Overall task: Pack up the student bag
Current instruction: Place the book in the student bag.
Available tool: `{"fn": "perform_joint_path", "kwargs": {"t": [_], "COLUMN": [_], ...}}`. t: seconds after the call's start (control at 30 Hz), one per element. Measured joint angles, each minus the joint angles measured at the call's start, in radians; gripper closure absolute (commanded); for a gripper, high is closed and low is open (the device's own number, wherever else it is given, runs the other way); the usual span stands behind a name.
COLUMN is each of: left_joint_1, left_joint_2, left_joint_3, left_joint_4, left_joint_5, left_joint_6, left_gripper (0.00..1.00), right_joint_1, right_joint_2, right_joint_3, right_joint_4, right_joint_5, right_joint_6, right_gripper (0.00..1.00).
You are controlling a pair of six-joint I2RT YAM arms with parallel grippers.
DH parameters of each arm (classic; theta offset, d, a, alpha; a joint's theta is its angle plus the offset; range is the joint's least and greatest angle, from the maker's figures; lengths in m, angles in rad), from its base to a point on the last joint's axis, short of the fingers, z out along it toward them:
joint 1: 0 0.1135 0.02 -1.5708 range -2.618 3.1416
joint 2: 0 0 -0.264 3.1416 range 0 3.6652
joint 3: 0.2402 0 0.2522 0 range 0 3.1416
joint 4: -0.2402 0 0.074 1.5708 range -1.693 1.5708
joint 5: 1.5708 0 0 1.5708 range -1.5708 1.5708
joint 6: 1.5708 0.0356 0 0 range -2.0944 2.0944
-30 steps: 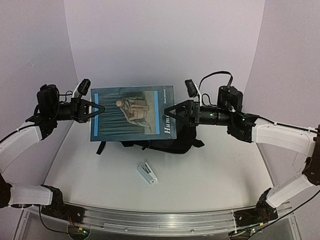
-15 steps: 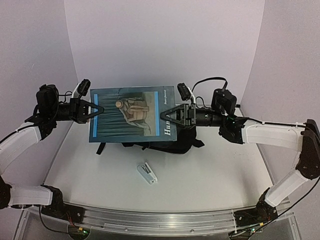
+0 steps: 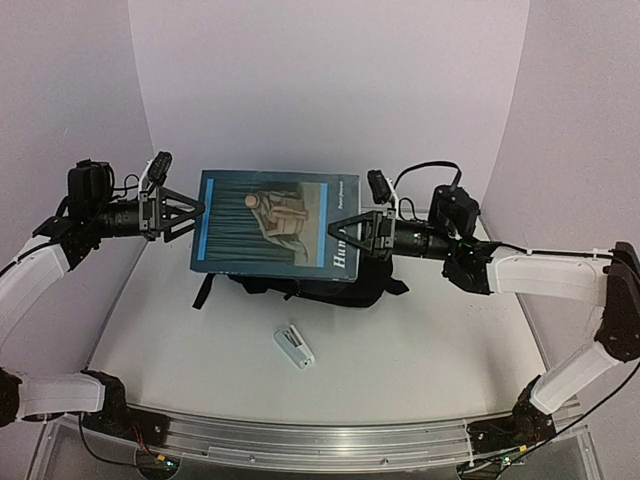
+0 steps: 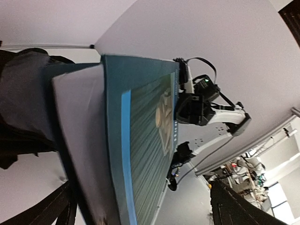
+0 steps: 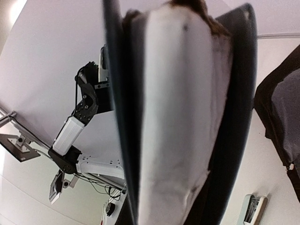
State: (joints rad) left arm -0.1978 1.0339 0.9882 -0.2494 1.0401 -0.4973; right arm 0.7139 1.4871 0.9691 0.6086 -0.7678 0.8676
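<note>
Student bag (image 3: 335, 291) beneath blue book (image 3: 265, 228), right fingers (image 3: 351, 226) gripping book, left fingers (image 3: 183, 199) spread

Pale lilac walls (image 3: 330, 90) curve round me on three sides, softly and evenly lit. Below, the white surface (image 3: 430, 340) is smooth, edged on my side by an aluminium rail (image 3: 320, 440). From my left wrist I glimpse, beyond the enclosure, a cluttered bench (image 4: 236, 168) and what looks like a bright window (image 4: 282, 194).
</note>
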Motion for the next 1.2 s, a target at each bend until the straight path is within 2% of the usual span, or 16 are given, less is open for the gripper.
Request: {"fn": "perform_joint_path", "kwargs": {"t": [0.1, 0.3, 0.5, 0.63, 0.73, 0.83, 1.2], "left_joint_1": [0.000, -0.025, -0.092, -0.109, -0.109, -0.109, -0.109], "left_joint_2": [0.005, 0.121, 0.318, 0.459, 0.552, 0.636, 0.841], "left_joint_3": [0.015, 0.025, 0.047, 0.069, 0.089, 0.124, 0.267], "left_joint_4": [-0.047, -0.066, -0.057, 0.013, 0.072, 0.123, 0.191], "left_joint_5": [-0.130, -0.303, -0.415, -0.421, -0.407, -0.392, -0.358], "left_joint_6": [0.029, 0.027, -0.017, -0.095, -0.148, -0.183, -0.208], "left_gripper": [0.00, 0.00, 0.01, 0.06, 0.21, 0.31, 0.35], "right_joint_1": [-0.080, -0.247, -0.409, -0.486, -0.496, -0.496, -0.495], "right_joint_2": [-0.071, -0.187, -0.210, -0.218, -0.226, -0.242, -0.333], "right_joint_3": [-0.041, -0.039, -0.040, -0.056, -0.067, -0.076, -0.088], "right_joint_4": [-0.064, -0.337, -0.518, -0.572, -0.593, -0.609, -0.622], "right_joint_5": [0.081, 0.267, 0.290, 0.286, 0.275, 0.257, 0.218], "right_joint_6": [0.004, -0.060, -0.087, -0.089, -0.090, -0.089, -0.069], "right_gripper": [1.00, 1.00, 1.00, 1.00, 1.00, 1.00, 1.00]}}
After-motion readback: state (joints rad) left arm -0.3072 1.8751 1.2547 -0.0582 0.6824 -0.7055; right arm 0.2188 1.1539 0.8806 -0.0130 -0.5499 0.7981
